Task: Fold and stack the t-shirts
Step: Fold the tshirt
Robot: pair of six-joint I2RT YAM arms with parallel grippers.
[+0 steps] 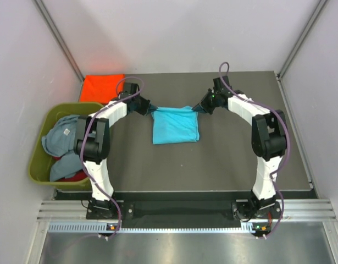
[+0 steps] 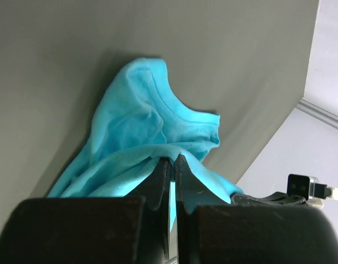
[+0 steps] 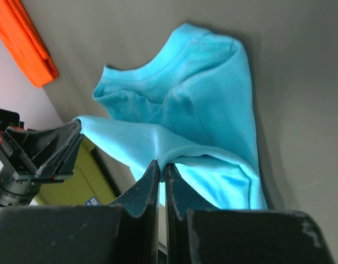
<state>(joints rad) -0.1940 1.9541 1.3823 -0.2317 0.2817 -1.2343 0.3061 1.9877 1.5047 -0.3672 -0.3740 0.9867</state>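
Turquoise t-shirt [image 1: 176, 125], seemingly light and limp, sags between left pincer [image 2: 173, 160] and right pincer [image 3: 162, 166], each clamped on a corner.

Near worktop [image 1: 212, 170]: we see bare surface between the turquoise t-shirt [image 1: 176, 125] and the arm bases.
Right side: we see open worktop outside the right arm [image 1: 243, 104].
Far left corner: orange-red t-shirt [image 1: 101, 87] lies just beside the left arm [image 1: 111, 113].
Left edge: olive tub [image 1: 38, 162] stands against it.
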